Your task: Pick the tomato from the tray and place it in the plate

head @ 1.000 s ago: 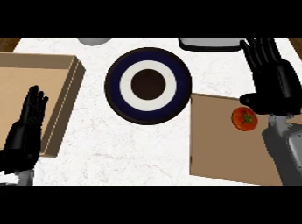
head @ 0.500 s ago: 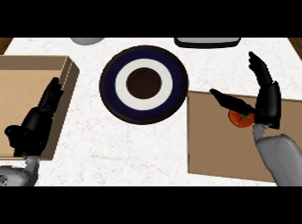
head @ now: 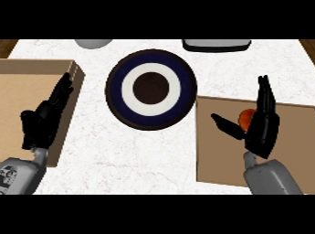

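Over the tray [head: 217,169] we hold our right hand [head: 262,130] wide, fingers toward twelve o'clock, thumb toward ten; the tomato's [head: 245,118] axis is hidden.

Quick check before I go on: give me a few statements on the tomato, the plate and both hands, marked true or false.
1. The tomato lies on the tray. True.
2. The right hand is shut round the tomato. False: its fingers are straight and its thumb is spread, with the tomato between them.
3. The plate carries no tomato. True.
4. The left hand grips the plate. False: it is open over the edge of the brown box, apart from the plate.
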Motion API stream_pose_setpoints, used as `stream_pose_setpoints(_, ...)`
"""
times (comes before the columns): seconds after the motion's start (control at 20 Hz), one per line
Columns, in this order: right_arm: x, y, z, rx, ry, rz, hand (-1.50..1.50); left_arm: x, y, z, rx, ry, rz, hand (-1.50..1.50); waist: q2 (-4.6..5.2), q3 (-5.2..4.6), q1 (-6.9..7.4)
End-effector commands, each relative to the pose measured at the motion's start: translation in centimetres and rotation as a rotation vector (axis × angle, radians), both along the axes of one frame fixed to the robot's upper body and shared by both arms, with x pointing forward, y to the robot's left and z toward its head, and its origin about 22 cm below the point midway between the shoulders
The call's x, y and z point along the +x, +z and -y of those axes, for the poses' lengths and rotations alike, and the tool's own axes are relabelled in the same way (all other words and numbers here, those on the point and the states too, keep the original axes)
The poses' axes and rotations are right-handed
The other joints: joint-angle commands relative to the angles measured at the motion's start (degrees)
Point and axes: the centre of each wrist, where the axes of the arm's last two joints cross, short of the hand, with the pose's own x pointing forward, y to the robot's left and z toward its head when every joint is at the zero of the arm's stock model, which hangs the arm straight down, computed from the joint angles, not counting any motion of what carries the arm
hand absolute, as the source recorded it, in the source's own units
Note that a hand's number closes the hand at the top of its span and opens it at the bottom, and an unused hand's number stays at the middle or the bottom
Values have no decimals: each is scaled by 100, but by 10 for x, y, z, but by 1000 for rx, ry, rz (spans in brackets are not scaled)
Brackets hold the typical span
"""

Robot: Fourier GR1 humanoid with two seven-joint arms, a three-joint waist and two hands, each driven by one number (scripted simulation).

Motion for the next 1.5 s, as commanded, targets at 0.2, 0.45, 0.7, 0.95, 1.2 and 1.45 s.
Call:
stream_pose_setpoints(0.2,-22,45,25,-146,-136,-279,-150,-2,-9,-5,11,0,-5,0,-55,-18,-77)
stream_pose_setpoints(0.45,-40,78,15,-146,-157,-536,-150,-1,-9,6,8,11,-23,0,-55,-6,-49)
stream_pose_setpoints(0.7,-42,114,-1,-139,-201,-671,-150,9,2,-13,6,-6,-16,0,-5,5,73)
stream_pose_setpoints(0.95,-44,127,2,-100,-170,-684,-150,27,-5,12,-10,-23,3,0,13,12,80)
stream_pose_setpoints(1.2,-29,113,23,-97,-161,-746,-150,31,-5,6,-11,-15,-23,0,16,14,89)
stream_pose_setpoints(1.45,-26,94,25,-108,-182,-867,-150,17,16,-6,0,-18,5,0,5,15,122)
